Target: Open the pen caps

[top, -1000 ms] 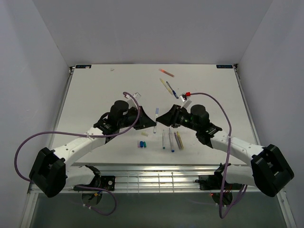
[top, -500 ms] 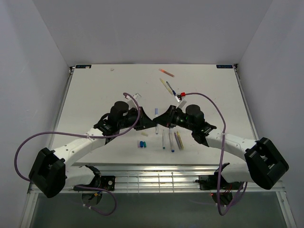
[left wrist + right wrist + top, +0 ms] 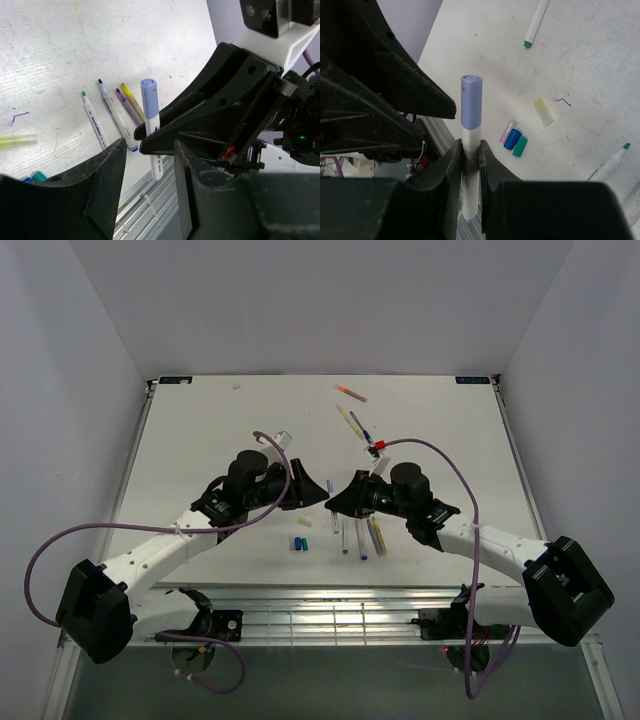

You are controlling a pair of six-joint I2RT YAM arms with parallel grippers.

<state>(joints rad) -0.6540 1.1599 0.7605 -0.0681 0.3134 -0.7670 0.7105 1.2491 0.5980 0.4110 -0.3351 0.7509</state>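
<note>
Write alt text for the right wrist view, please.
The right gripper clamps a white pen with its lavender cap on, the left gripper's black fingers close beside it. Four loose caps lie on the white table behind.

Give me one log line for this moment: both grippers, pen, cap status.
left gripper: open, near lavender cap | right gripper: shut on pen | cap: on pen | loose caps: on table

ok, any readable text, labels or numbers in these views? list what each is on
No text can be read in any view.
Lavender-capped pen in the right end effector: blue barrel print, blurred and partly hidden.
Teal-tipped pen: blue barrel print, too small to read.
Teal corner stickers: too small to read.
</note>
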